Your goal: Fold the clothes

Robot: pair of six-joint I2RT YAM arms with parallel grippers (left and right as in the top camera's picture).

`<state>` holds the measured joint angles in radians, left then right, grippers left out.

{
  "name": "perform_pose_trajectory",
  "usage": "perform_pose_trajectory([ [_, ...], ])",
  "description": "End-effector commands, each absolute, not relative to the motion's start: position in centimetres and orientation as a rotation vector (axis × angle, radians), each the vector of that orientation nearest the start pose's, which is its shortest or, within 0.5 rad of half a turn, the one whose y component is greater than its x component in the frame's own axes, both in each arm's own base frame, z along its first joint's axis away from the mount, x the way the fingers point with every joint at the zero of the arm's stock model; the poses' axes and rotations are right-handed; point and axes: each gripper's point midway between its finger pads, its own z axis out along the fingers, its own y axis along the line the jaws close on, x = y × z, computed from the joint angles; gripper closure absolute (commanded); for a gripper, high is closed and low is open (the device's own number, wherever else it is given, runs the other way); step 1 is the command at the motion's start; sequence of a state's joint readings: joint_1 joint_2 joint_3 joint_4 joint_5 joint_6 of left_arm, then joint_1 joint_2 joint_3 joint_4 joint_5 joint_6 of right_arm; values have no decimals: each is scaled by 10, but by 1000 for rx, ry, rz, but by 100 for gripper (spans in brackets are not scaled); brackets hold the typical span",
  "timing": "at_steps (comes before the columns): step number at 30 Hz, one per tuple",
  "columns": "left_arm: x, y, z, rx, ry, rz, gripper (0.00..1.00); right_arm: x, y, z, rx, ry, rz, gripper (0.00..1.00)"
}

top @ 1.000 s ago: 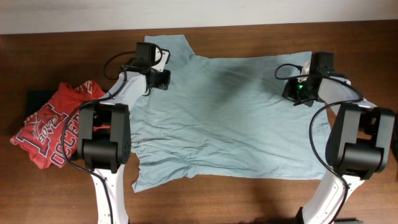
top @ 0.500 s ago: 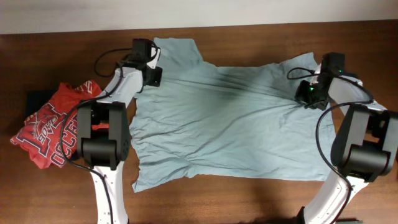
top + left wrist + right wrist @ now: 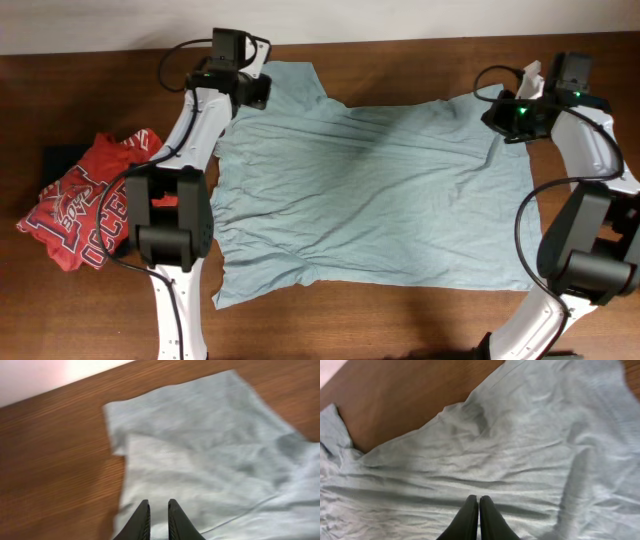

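Spread and let go: we find the grey-teal shirt (image 3: 370, 190) lying open across the middle of the worktop (image 3: 400, 318), one sleeve (image 3: 290, 78) near the back edge. A second ago both claws sat well in over the cloth, and half a second ago tight creases ran between them. Now those creases have eased and each arm has swung out towards a back corner. The left claw (image 3: 156, 505) hovers over the sleeve, its fingers a slit apart with nothing between them that we can see. The right claw (image 3: 479, 499) is pressed together above the shirt's rumpled right end, and we see no cloth pinched in it. The red shirt (image 3: 80, 215) lies on a dark garment (image 3: 55, 160) at the left, well apart from the work. We read the stretch as finished and released: the shirt is flat enough, with wrinkles left along its back edge, and no fold is made yet. We judge the first fold comes next, likely from a sleeve or a side
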<state>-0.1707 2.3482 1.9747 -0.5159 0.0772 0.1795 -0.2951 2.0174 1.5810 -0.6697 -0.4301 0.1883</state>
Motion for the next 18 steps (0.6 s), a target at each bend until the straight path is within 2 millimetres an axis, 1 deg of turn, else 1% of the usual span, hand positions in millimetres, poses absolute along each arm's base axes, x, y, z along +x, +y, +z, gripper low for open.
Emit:
perform_pose_trajectory([
  [1, 594, -134, 51, 530, 2441, -171, 89, 487, -65, 79, 498, 2604, 503, 93],
  [4, 584, -137, 33, 545, 2497, -180, 90, 491, -61, 60, 512, 2626, 501, 95],
  [7, 576, -137, 27, 551, 2533, -184, 90, 498, -61, 42, 530, 2627, 510, 96],
  [9, 572, -137, 26, 554, 2553, -190, 87, 501, -64, 29, 576, 2628, 498, 96],
  [10, 568, -136, 24, 556, 2571, -191, 85, 503, -68, 19, 613, 2627, 481, 96],
  [13, 557, -134, 18, 562, 2622, -196, 84, 508, -71, 4, 665, 2619, 476, 96],
  [15, 552, -133, 16, 565, 2648, -198, 81, 512, -72, -7, 702, 2608, 485, 96],
  [18, 545, -132, 16, 568, 2679, -200, 79, 520, -73, -22, 763, 2576, 499, 96],
])
